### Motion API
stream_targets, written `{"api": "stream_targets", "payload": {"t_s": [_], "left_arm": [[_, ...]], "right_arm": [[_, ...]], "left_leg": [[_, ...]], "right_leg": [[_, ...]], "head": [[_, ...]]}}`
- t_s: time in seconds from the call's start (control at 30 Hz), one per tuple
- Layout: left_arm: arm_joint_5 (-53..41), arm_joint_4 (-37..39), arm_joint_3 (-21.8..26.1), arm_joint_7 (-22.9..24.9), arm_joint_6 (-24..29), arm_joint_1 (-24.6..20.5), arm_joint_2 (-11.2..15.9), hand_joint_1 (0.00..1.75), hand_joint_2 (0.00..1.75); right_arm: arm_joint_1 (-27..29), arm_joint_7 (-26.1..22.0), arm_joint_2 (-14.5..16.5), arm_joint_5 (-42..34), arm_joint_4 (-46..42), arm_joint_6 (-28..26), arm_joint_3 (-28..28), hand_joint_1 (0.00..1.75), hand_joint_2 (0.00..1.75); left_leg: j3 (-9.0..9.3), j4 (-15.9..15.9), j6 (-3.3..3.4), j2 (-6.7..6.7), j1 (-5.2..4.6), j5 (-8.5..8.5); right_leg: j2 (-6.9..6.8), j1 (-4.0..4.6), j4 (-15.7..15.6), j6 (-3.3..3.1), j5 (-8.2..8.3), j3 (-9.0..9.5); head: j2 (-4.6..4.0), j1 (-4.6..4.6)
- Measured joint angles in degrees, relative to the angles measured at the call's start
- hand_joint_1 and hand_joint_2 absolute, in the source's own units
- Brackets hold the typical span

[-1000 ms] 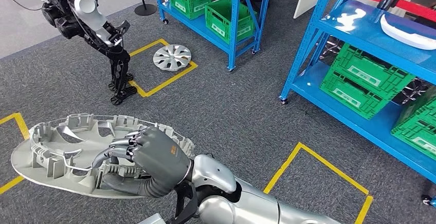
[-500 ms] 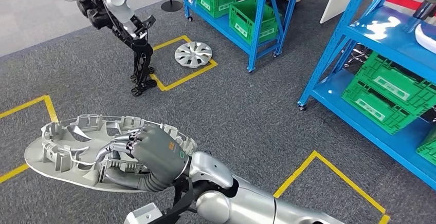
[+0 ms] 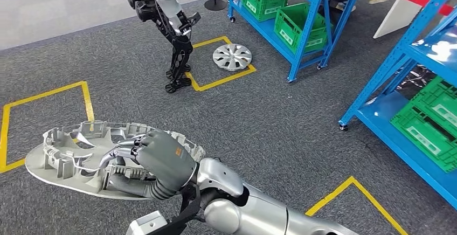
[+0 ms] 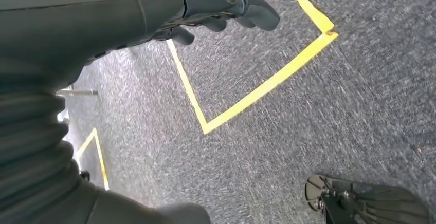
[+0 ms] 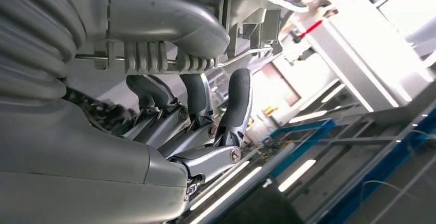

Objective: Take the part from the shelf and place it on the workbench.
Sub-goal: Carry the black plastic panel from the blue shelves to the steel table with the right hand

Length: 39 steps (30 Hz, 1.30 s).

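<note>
Counts of items on the workshop floor, seen from the head view.

Two hubcaps were visible: one grey part (image 3: 108, 159) at 8 o'clock and one silver hubcap (image 3: 232, 56) on the floor at 12 o'clock. Two blue shelving racks stood there, one (image 3: 302, 8) at 1 o'clock and one (image 3: 409, 84) at 3 o'clock. Five green crates (image 3: 293, 25) were in view. One other robot (image 3: 167, 25) stood at 11 o'clock.

right robot hand (image 3: 161, 162) clasped, left robot hand (image 4: 226, 11) loose
</note>
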Motion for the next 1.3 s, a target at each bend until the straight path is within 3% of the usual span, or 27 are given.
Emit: {"api": "stream_targets", "payload": {"t_s": [0.03,0.1,0.17,0.23,0.27,0.33,0.37,0.43,0.5,0.6,0.67,0.73,0.77,0.8,0.83,0.87,0.97,1.03,1.1,1.17,1.2,1.23,1.3], "left_arm": [[0.0,0.0,0.0,0.0,0.0,0.0,0.0,0.0,1.75],[-0.1,0.0,0.0,0.1,0.0,0.1,0.0,0.0,1.75],[-0.2,0.0,0.0,0.2,0.0,0.1,-0.1,0.0,1.75],[-0.3,0.0,0.0,0.2,0.0,-0.1,-0.1,0.0,1.75],[-0.3,0.0,0.0,0.2,0.0,-0.2,-0.1,0.0,1.75],[-0.5,0.0,0.0,0.3,0.0,-0.1,0.0,0.0,1.75],[-0.6,0.0,0.0,0.3,0.0,-0.1,0.0,0.0,1.75],[-0.8,0.0,0.0,0.5,0.0,-0.1,0.0,0.0,1.75],[-0.9,0.0,0.0,0.6,0.1,-0.3,0.0,0.0,1.75],[-1.1,0.0,0.0,0.7,0.1,-0.4,-0.1,0.0,1.75],[-1.3,0.0,0.0,0.7,0.1,-0.5,0.0,0.0,1.75],[-1.6,0.0,0.0,0.7,0.1,-0.6,0.0,0.0,1.75],[-1.8,0.0,0.0,0.7,0.1,-0.7,0.1,0.0,1.75],[-2.0,0.0,0.0,0.8,0.0,-0.7,0.1,0.0,1.75],[-2.2,0.0,0.0,0.8,-0.1,-0.7,0.1,0.0,1.75],[-2.4,0.0,0.0,0.9,-0.1,-0.6,0.2,0.0,1.75],[-3.0,0.0,0.0,1.0,-0.4,-0.7,0.1,0.0,1.75],[-3.4,0.0,0.0,1.1,-0.5,-0.8,0.1,0.0,1.75],[-3.7,0.0,0.0,1.1,-0.5,-0.6,0.1,0.0,1.75],[-3.7,0.0,0.0,0.9,-0.5,-0.5,0.1,0.0,1.75],[-3.7,0.0,0.0,0.8,-0.5,-0.5,0.1,0.0,1.75],[-3.7,0.0,0.0,0.5,-0.5,-0.5,0.2,0.0,1.75],[-3.5,0.0,0.0,0.1,-0.5,-0.4,0.3,0.0,1.75]], "right_arm": [[0.0,0.0,0.1,0.0,0.0,0.0,0.0,1.75,1.75],[-0.1,0.0,0.3,0.1,0.0,0.1,0.0,1.75,1.75],[-0.1,0.0,0.6,0.3,0.0,0.1,0.0,1.75,1.75],[0.0,-0.1,0.8,0.4,0.0,0.2,-0.1,1.75,1.75],[0.0,0.0,0.9,0.5,0.0,0.2,-0.1,1.75,1.75],[0.1,-0.1,0.9,0.5,0.0,0.2,-0.1,1.75,1.75],[0.1,-0.1,0.9,0.5,0.0,0.2,-0.1,1.75,1.75],[0.1,-0.1,0.9,0.6,0.0,0.2,-0.1,1.75,1.75],[0.1,-0.1,0.9,0.7,0.0,0.2,-0.1,1.75,1.75],[0.2,-0.1,0.9,1.0,0.0,0.1,-0.1,1.75,1.75],[0.2,-0.1,0.9,1.3,-0.1,0.0,-0.2,1.75,1.75],[0.4,-0.1,0.9,1.7,-0.2,-0.2,-0.4,1.75,1.75],[0.6,0.0,0.8,1.9,-0.2,-0.3,-0.5,1.75,1.75],[0.9,0.0,0.7,2.2,-0.2,-0.5,-0.6,1.75,1.75],[1.2,0.0,0.6,2.4,-0.2,-0.6,-0.8,1.75,1.75],[1.5,0.0,0.5,2.6,-0.3,-0.8,-0.9,1.75,1.75],[2.0,0.3,0.3,3.3,-0.9,-1.3,-1.2,1.75,1.75],[2.2,0.5,0.3,3.8,-1.5,-1.7,-1.3,1.75,1.75],[2.3,0.8,0.2,4.1,-1.9,-2.0,-1.3,1.75,1.75],[2.3,0.9,0.2,4.2,-2.2,-2.0,-1.3,1.75,1.75],[2.2,0.9,0.2,4.0,-2.2,-2.0,-1.3,1.75,1.75],[2.2,1.0,0.2,3.8,-2.2,-1.9,-1.3,1.75,1.75],[2.2,1.0,0.2,3.1,-2.2,-1.8,-1.3,1.75,1.75]], "left_leg": [[-0.16,-0.1,-0.38,-0.4,0.08,0.16],[-0.43,-0.3,-1.12,-0.82,0.23,0.43],[-1.48,1.6,-1.56,1.15,0.11,-0.86],[-4.31,7.7,-1.91,3.84,-0.01,-4.42],[-5.97,11.5,-2.17,4.38,0.02,-6.18],[-7.25,15.0,-2.61,4.81,0.16,-7.13],[-6.2,13.6,-2.8,5.1,0.28,-6.09],[-1.82,6.1,-3.05,6.7,0.46,-3.14],[1.13,0.9,-2.38,7.77,0.39,-1.71],[1.2,0.3,-0.83,6.72,0.1,-1.58],[1.09,0.3,-0.18,5.9,0.2,-1.38],[0.94,0.2,0.27,5.06,0.24,-1.2],[0.83,0.2,0.41,4.57,0.18,-1.14],[0.74,0.2,0.48,4.02,0.1,-1.09],[0.68,0.2,0.5,3.42,0.03,-1.05],[0.66,0.2,0.48,2.81,-0.01,-1.0],[0.6,0.3,0.1,0.97,0.06,-0.77],[0.39,0.2,-0.52,0.17,0.17,-0.55],[0.17,-0.2,-1.35,-0.4,0.3,-0.27],[-0.45,0.7,-1.81,0.87,0.26,-0.96],[-1.38,2.7,-1.94,2.08,0.15,-2.22],[-2.72,5.8,-2.02,3.4,0.1,-4.01],[-5.97,13.1,-2.38,4.49,0.04,-7.46]], "right_leg": [[0.2,0.18,-0.7,-0.07,0.04,0.23],[-0.86,0.26,-1.2,-0.46,0.53,0.31],[-2.01,0.1,-2.0,-1.16,1.15,0.59],[-3.31,0.12,-2.3,-1.63,1.38,0.63],[-4.01,0.17,-2.3,-1.73,1.37,0.56],[-5.33,0.18,-2.3,-1.72,1.33,0.47],[-5.93,0.13,-2.2,-1.63,1.27,0.45],[-6.96,0.06,-1.7,-1.16,0.95,0.39],[-7.71,0.25,-1.0,-0.48,0.37,0.26],[-8.5,0.33,-0.7,0.36,-0.01,0.27],[-6.97,-0.03,1.0,1.06,-1.35,-0.34],[-4.54,-0.33,7.1,1.59,-4.85,-3.1],[-3.94,-0.39,11.2,1.68,-6.67,-5.07],[-3.72,-0.42,14.5,1.66,-7.77,-6.75],[-3.64,-0.41,16.0,1.54,-7.8,-7.62],[-3.48,-0.39,15.1,1.32,-6.66,-7.31],[-1.36,-0.26,3.7,0.47,-0.89,-2.03],[-0.36,0.04,-0.3,0.16,0.37,-0.25],[-1.01,0.26,-0.8,-0.25,0.61,-0.19],[-1.98,0.13,-1.5,-1.0,1.16,0.11],[-2.56,0.03,-1.9,-1.35,1.41,0.24],[-3.17,0.1,-2.1,-1.57,1.47,0.28],[-4.42,0.23,-2.1,-1.79,1.44,0.19]], "head": [[0.0,0.07],[0.0,0.19],[0.0,0.03],[0.0,-0.2],[0.0,-0.26],[0.0,-0.26],[0.0,-0.26],[0.0,-0.27],[0.0,-0.17],[0.0,-0.03],[0.0,0.03],[0.0,0.13],[0.0,0.16],[0.0,0.17],[0.0,0.17],[0.0,0.17],[0.0,0.16],[0.0,0.28],[0.0,0.4],[0.0,0.33],[0.0,0.21],[0.0,0.12],[0.0,-0.03]]}}
